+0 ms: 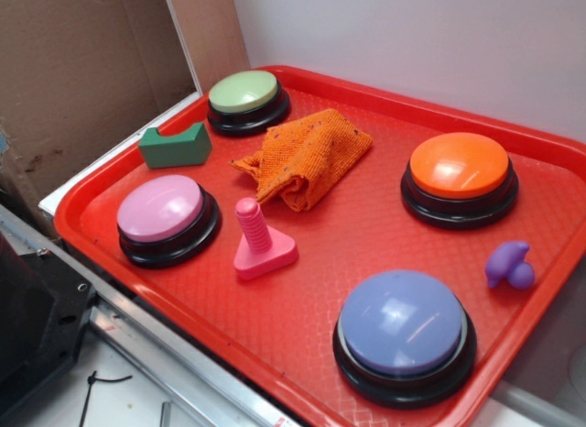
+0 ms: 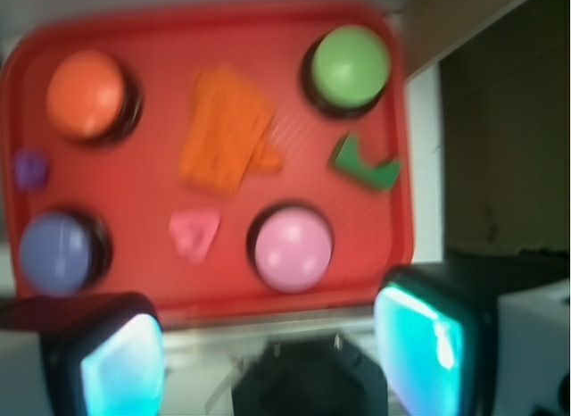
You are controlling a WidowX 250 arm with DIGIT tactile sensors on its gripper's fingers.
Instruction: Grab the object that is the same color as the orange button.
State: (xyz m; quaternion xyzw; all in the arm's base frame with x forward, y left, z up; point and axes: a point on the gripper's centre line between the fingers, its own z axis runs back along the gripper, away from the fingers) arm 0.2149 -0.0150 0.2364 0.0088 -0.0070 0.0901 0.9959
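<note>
A red tray sits against a pale wall, cardboard to one side. On it, the orange button stands apart from the orange rag, which lies between the green button and a pink peg. Only the wrist view shows the gripper, jaws open, well short of the tray.

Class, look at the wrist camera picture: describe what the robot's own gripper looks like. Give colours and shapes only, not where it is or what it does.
Only the two fingers of the gripper show, at the bottom edge of the blurred wrist view. Each finger is a chunky block with rounded corners, black on the outside, with a glossy turquoise pad on its face. Between them shows a dark angular plate that is not part of the gripper. No cables or markings can be made out. The exterior view shows no arm.
</note>
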